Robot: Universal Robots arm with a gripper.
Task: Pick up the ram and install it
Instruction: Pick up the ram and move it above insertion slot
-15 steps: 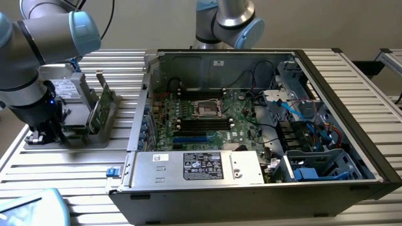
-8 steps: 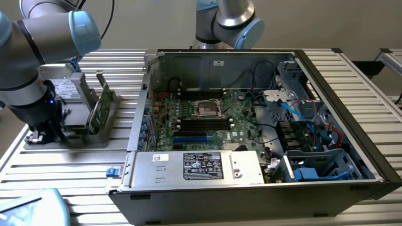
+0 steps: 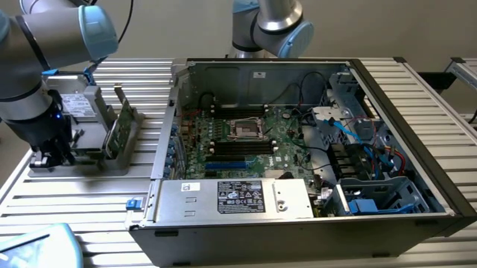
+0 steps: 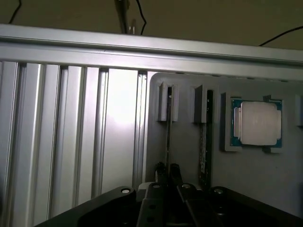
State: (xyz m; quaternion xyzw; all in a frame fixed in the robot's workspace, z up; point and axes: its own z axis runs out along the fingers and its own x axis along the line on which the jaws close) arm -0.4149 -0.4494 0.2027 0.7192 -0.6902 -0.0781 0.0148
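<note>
Wrist view: the gripper (image 4: 167,169) is down over the grey holder tray (image 4: 184,156), and its 2 black fingers (image 4: 161,171) are drawn almost together on the thin top edge of the ram (image 4: 168,127), pinching it at its near end. Seen edge-on, the ram runs straight out ahead of the jaws, standing on its long edge, and its far end sits in a slotted grey post (image 4: 163,101). Just beside the jaws stands a 2nd memory stick (image 4: 204,142), parallel to the ram and apart from it. Further out on that same side a square silver processor chip (image 4: 256,124) lies flat in the tray. On the jaws' other side is the slatted aluminium table (image 4: 61,137). In the exterior view, the open computer case (image 3: 298,226) with its green motherboard (image 3: 257,142) sits well apart from the jaws, towards the exterior view's right.
</note>
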